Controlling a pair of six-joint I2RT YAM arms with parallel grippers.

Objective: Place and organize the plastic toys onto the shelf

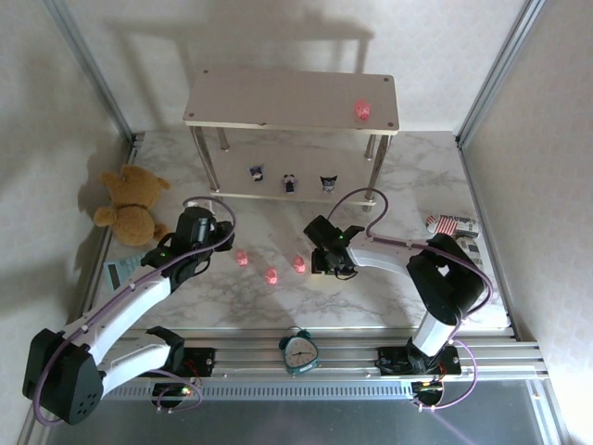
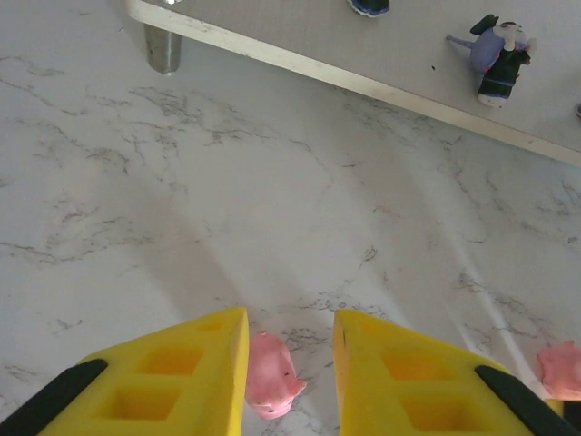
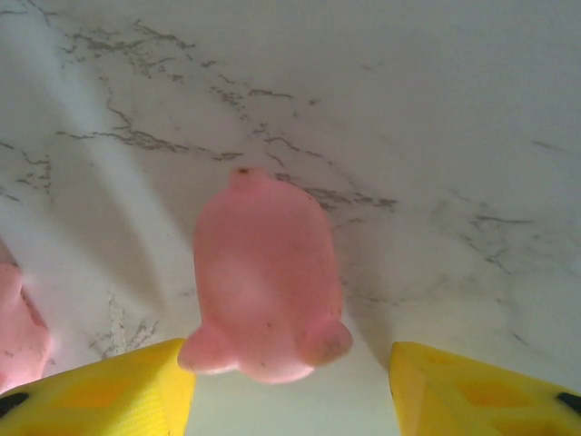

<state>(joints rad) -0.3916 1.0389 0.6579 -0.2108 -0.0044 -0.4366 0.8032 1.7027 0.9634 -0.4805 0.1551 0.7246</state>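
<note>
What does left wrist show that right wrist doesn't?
Left wrist, not right: left hand with a pig beyond its fingers, the shelf's lower board, a metal leg, a purple-and-white figurine on that board. Right wrist, not left: right hand flanking another pig, seen much closer. Both: marble table, open yellow fingers, a neighbouring pig at the frame edge.

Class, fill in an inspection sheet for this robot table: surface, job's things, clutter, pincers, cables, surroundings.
Surface: white marble table, no spills seen.
Job's things: shelf holds one pink pig on top, three purple figurines below; three pigs lie on the table.
Clutter: teddy bear, alarm clock, striped packet.
Pincers: left pincer and right pincer open, the right one astride a pig.
Cables: purple cables loop along both arms.
Surroundings: pale walls, metal frame posts.
</note>
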